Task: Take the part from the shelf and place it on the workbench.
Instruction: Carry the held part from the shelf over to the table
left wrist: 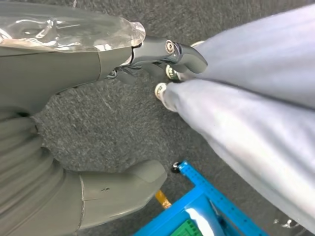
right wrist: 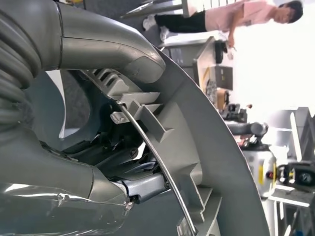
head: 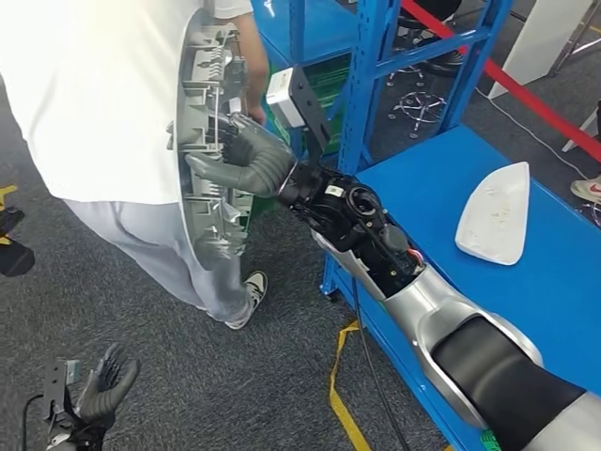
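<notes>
A large grey curved plastic part (head: pixel 206 141) with ribs and clips stands on edge in the air, left of the blue shelf. My right hand (head: pixel 244 160) grips it at its middle, thumb over one side and fingers on the ribbed side. A person in a white shirt (head: pixel 92 94) stands just behind the part, with an arm hanging down beside it. Up close, my right hand's thumb (right wrist: pixel 111 51) lies over the part's rim (right wrist: pixel 208 147). My left hand (head: pixel 106 385) hangs low over the floor, fingers apart (left wrist: pixel 182 54) and holding nothing.
The blue shelf (head: pixel 454 188) lies to the right with a white moulded piece (head: pixel 496 211) on it. The blue shelf frame (head: pixel 368 85) stands behind my right arm. The person's legs (left wrist: pixel 252 98) and shoes are close to my left hand. Yellow floor tape (head: pixel 340 376) runs along the shelf.
</notes>
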